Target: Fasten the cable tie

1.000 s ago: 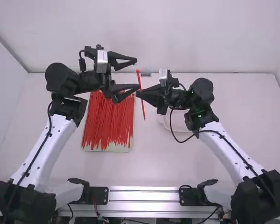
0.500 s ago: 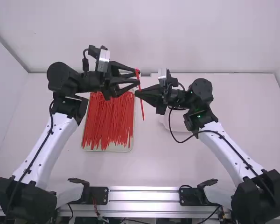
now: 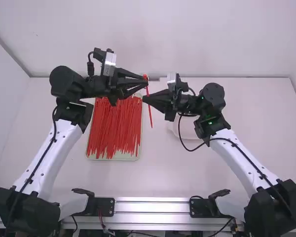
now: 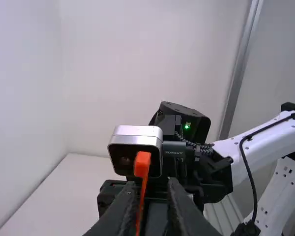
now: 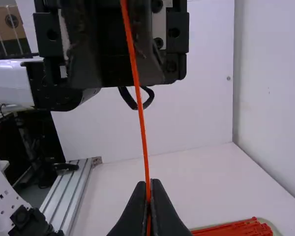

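One cable tie (image 3: 150,114), clamped in right jaws, narrowly straddled by left jaws, above white table (image 3: 266,118).

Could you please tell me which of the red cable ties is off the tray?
The single tie held upright, pinched by the right pincer; the others lie in a pile on the tray.

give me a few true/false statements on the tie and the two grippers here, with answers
The right gripper is shut on a red cable tie. True.
That tie lies flat on the table. False: it stands upright in the air.
A pile of loose red ties lies on a tray. True.
The held tie is already looped. False: it is straight, its head between the fingers of the left gripper.
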`<state>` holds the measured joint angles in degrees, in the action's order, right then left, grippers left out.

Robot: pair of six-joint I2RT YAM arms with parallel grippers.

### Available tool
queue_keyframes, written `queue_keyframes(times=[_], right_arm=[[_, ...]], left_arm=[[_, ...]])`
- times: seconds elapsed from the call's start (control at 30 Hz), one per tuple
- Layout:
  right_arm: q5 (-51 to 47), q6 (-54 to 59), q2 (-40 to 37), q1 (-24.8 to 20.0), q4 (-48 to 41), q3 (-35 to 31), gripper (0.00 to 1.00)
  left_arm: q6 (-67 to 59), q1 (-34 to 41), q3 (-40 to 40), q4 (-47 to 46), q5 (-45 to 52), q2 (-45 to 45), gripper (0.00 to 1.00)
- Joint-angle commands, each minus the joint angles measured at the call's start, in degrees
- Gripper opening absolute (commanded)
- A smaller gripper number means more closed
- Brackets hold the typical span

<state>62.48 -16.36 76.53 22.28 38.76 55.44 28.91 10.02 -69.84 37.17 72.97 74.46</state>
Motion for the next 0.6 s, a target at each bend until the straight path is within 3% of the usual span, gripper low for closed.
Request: queue_keyframes(times=[0.0,0.17,0.33,0.37,0.4,0.47,0.5,0.57], right_arm=[[0.31,-0.15,-1.01,-0.15,0.24,2.23,0.00],[0.28,-0.17,-1.01,-0.07,0.28,2.23,0.00],[0.24,-0.17,-1.01,-0.17,0.20,2.23,0.03],[0.22,-0.15,-1.01,-0.15,-0.20,2.23,0.13],[0.22,-0.15,-1.01,-0.15,-0.20,2.23,0.15],[0.24,0.15,-0.98,-0.17,-0.44,2.21,0.48],[0.35,1.14,-0.98,-0.26,-0.72,2.21,0.99],[0.46,4.87,-0.98,-0.74,-2.43,2.23,0.99]], left_arm=[[0.46,-0.33,-1.51,0.42,-0.35,-0.31,0.08],[0.24,0.57,-1.51,0.42,-0.42,-0.31,0.02],[0.24,0.13,-1.51,-1.42,-2.49,-0.31,0.02],[0.20,0.11,-1.51,-2.89,-4.02,-0.31,0.02],[0.15,0.11,-1.51,-3.39,-4.48,-0.31,0.02],[-0.83,0.31,-1.51,-5.51,-6.27,-0.31,0.02],[-1.90,0.31,-1.51,-6.58,-6.93,-0.28,0.02],[-4.15,-0.28,-1.51,-10.03,-10.38,-0.22,0.02]])
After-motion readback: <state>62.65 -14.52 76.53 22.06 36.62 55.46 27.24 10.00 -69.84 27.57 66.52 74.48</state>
